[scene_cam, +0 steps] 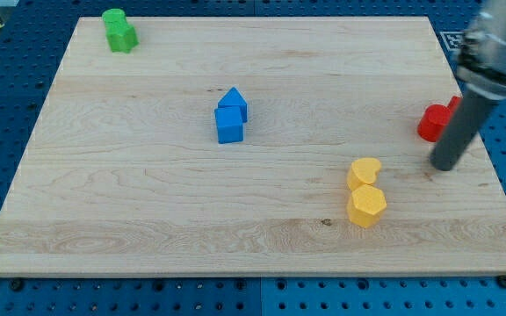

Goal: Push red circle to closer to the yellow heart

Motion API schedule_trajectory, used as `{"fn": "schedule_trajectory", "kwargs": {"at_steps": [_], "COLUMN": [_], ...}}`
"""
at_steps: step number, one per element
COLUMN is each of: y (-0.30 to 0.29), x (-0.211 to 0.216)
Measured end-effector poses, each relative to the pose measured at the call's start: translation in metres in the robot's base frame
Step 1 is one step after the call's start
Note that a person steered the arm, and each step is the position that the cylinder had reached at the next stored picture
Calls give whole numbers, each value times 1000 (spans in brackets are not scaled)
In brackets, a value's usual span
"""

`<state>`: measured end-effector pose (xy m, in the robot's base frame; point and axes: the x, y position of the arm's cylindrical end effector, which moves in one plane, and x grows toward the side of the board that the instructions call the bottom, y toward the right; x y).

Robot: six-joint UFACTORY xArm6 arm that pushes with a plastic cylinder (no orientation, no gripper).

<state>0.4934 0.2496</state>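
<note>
The red circle lies near the board's right edge, partly hidden behind my rod. Another red piece shows just above it at the rod's edge. The yellow heart sits to the lower left of the red circle, with a yellow hexagon touching it just below. My tip rests on the board just below and to the right of the red circle, to the right of the yellow heart.
Two blue blocks sit together near the board's middle. Two green blocks sit at the top left corner. The wooden board lies on a blue perforated table.
</note>
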Motion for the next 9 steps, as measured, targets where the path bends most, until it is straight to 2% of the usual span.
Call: {"fn": "schedule_trajectory", "kwargs": {"at_steps": [1, 2, 3, 5, 7, 9], "y": [60, 95, 96, 82, -12, -30], "x": [0, -1, -10, -42, -56, -68]}}
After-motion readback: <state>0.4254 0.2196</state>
